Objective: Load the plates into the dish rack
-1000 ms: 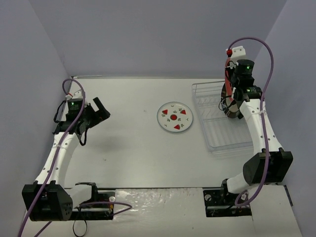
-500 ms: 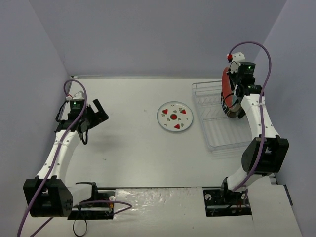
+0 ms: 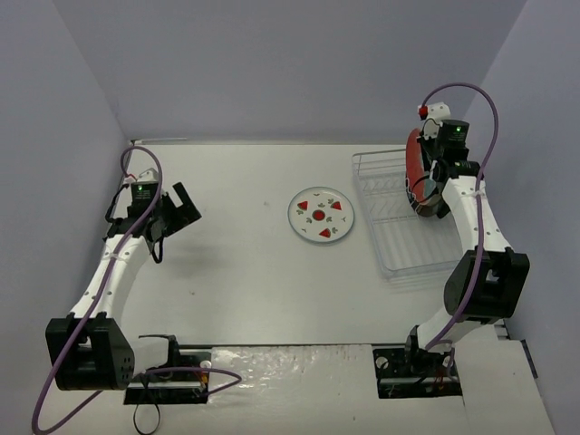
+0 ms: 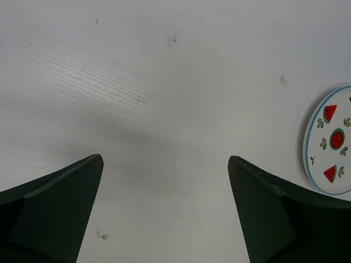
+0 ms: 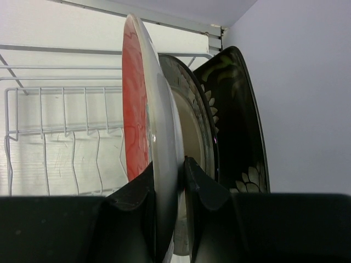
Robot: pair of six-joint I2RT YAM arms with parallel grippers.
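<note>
Your right claw pinches the red plate, upright and edge-on at the rack, parallel to the black-rimmed plate and just left of it. Your left claw gapes wide; the watermelon plate lies flat on the tabletop to its right.

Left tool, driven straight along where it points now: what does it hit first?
Most likely the bare table. In the wrist view nothing else lies ahead of the left tool, jaws wide open; the watermelon plate sits off to its right, outside that line. Depth is unclear.
</note>
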